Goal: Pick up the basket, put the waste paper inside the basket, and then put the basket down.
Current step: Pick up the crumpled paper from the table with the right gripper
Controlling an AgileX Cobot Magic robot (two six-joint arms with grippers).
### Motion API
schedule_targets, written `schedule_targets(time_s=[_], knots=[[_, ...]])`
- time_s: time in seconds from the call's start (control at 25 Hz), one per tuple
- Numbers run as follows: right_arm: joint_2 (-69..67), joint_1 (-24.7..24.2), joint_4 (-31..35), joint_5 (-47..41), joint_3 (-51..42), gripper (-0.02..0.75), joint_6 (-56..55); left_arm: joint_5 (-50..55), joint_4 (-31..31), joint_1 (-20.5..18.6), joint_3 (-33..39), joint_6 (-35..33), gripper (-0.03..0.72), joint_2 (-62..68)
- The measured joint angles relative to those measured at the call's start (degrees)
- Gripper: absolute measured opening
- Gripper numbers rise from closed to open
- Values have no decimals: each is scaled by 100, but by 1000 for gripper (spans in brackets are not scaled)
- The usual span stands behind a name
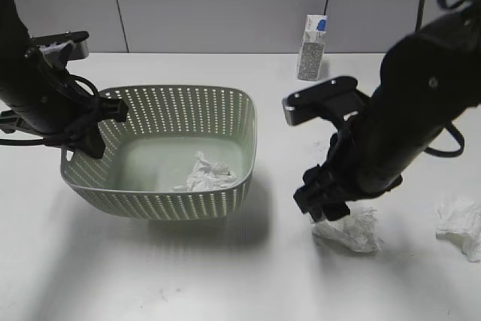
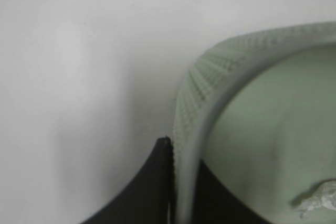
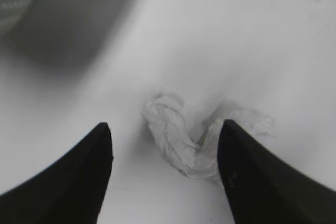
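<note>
The sage-green slotted basket (image 1: 176,107) is tilted and lifted at its left end above the white table. My left gripper (image 1: 96,124) is shut on the basket's left rim, which the left wrist view shows between its fingers (image 2: 185,182). One wad of waste paper (image 1: 207,174) lies inside the basket and shows in the left wrist view (image 2: 320,198). My right gripper (image 1: 325,204) is open, low over a second wad (image 1: 352,229), which lies between its fingers, near the right one (image 3: 181,142). A third wad (image 1: 460,225) lies at the far right.
A grey-white carton with a blue cap (image 1: 312,46) stands upright at the back of the table near the wall. The basket casts a shadow on the table beneath it.
</note>
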State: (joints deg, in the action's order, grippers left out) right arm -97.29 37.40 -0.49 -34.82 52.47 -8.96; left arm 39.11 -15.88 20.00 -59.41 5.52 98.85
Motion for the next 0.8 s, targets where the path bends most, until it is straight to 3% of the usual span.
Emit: schedule_targets(time_s=[0.32,0.4,0.48,0.6,0.64,0.68,0.8], knots=[[-727,0,-499,665,-244,503,-333,59,10,0,-131,0,1,207],[-813,0,-512,681,-244,470,-350,178,39,0,-319,0,1,318],[-833,0,-560,691,-244,379,-351,227,56,0,-521,0,1,397],[-839,0,-621,683,-244,117,-356,234,62,0,-716,0,1,474],[-832,0,-621,678,-244,67,-356,239,62,0,-744,0,1,508],[-801,0,-621,671,-244,31,-356,239,69,0,-756,0,1,546],[-499,0,-626,444,-122,20,-355,276,92,0,-756,0,1,679]])
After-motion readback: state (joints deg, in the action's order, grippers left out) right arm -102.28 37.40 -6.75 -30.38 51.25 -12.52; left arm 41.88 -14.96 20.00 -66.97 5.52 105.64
